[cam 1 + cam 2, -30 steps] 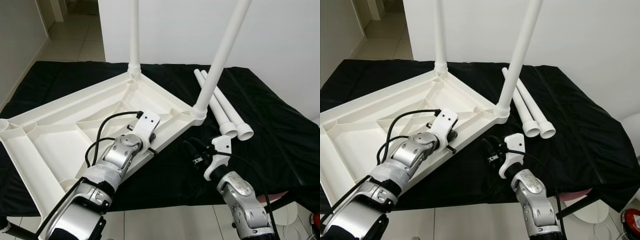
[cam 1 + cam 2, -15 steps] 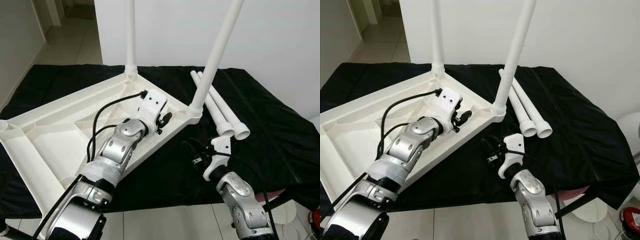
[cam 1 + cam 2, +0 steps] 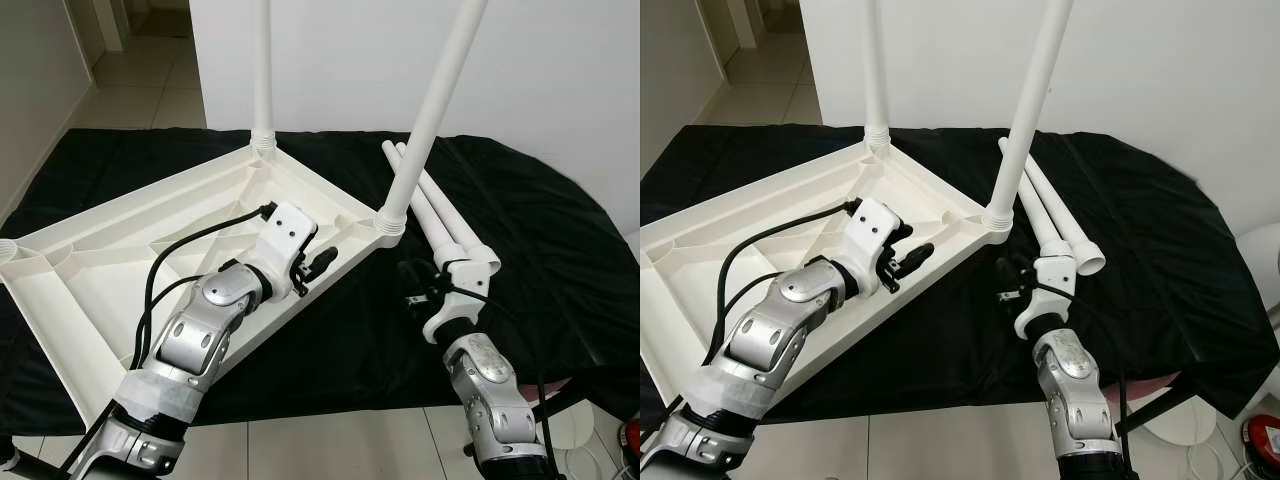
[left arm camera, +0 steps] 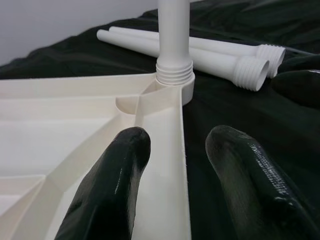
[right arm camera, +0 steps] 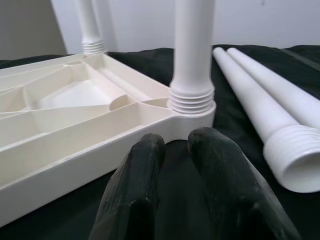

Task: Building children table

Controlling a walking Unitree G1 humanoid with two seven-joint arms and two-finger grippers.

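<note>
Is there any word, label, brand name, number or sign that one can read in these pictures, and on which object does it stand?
None: no readable text on the upturned white tabletop, the two screwed-in legs, the two loose legs, the black cloth, or either arm.

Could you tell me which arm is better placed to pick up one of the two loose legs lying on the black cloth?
The right. The right gripper hovers just beside the threaded ends of the loose legs, with nothing between. The left gripper is open over the edge of the upturned tabletop, with the screwed-in leg between it and them.
</note>
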